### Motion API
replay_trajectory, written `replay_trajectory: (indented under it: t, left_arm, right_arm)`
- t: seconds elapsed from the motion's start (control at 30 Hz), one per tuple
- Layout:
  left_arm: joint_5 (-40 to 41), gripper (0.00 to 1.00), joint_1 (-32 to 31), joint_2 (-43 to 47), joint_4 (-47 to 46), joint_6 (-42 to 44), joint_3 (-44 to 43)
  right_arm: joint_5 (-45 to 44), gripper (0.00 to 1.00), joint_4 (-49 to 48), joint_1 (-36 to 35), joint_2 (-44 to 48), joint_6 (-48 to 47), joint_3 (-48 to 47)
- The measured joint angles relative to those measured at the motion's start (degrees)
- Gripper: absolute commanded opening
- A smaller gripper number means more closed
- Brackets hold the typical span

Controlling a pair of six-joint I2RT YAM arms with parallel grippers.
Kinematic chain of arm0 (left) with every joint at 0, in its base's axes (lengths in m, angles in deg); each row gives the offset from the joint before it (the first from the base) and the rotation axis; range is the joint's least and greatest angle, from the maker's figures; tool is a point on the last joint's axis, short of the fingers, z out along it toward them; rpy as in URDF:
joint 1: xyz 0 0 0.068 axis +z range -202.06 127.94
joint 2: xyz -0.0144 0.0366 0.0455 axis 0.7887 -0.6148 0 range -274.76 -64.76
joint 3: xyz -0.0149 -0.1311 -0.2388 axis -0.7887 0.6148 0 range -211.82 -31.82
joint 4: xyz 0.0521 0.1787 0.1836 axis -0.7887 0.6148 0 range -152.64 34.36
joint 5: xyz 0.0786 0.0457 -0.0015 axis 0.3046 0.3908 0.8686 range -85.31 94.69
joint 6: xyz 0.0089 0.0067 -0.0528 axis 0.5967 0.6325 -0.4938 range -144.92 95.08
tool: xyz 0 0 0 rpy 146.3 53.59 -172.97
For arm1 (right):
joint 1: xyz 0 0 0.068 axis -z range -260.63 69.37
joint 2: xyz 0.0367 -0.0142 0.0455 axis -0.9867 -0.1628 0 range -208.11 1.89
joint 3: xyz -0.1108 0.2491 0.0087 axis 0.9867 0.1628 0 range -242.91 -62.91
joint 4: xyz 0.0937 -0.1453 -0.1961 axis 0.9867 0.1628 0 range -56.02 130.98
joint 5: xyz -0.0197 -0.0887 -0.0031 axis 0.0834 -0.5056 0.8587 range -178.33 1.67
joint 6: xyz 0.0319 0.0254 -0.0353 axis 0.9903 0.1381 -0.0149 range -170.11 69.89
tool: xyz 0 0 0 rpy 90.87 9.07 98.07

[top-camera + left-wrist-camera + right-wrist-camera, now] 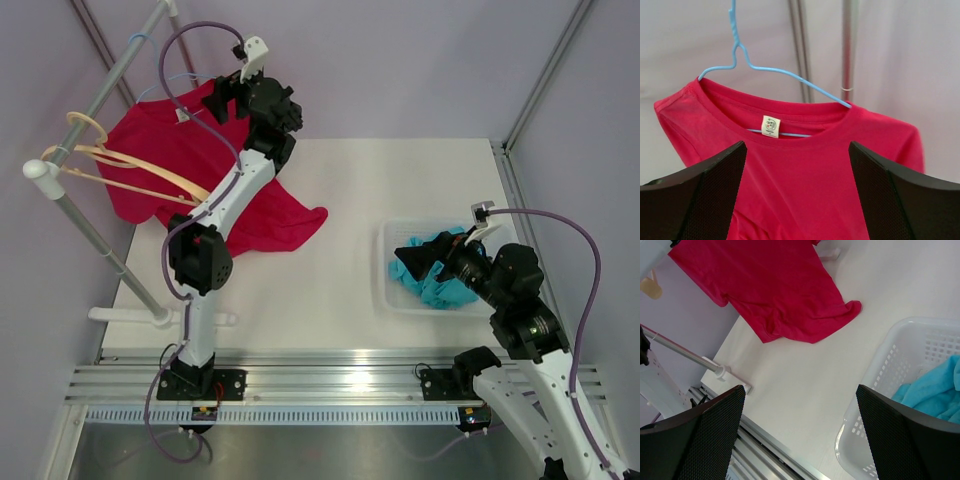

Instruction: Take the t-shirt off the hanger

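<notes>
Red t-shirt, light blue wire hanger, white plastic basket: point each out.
Red t-shirt [805, 175]: left wrist view, chest fabric below the collar label.
Light blue wire hanger [771, 69]: left wrist view, sloping shoulder wire.
White plastic basket [920, 347]: right wrist view, perforated inner wall.

Pale lilac walls [400, 60] close in a white counter [330, 300] under soft, even light. 1 slim metal strut [545, 70] climbs the far right corner. A ribbed aluminium rail [330, 385] lines the near edge, with a grey metal sheet [330, 450] below.
</notes>
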Motion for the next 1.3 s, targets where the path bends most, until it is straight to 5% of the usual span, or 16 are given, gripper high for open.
replay_trajectory:
  t: [0.57,0.97,1.1,1.3]
  left_arm:
    - [1.4,0.88,8.0,-1.8,-2.4,-2.8,-3.1]
    - [-1.9,0.86,10.2,-2.1,4.4,-13.8,-3.7]
    - [-3.2,0.74,10.6,-2.1,6.2,-17.1,-3.7]
    - [-4.0,0.84,10.9,-2.1,5.8,-18.7,-3.6]
  right_arm:
    - [0.5,1.00,0.0,0.0,-1.6,-0.4,0.0]
    - [1.4,1.00,0.0,0.0,-1.0,-0.6,0.0]
    - [2.2,0.99,0.0,0.0,-0.9,-0.6,0.0]
    - [3.0,1.00,0.0,0.0,-0.2,-0.6,0.0]
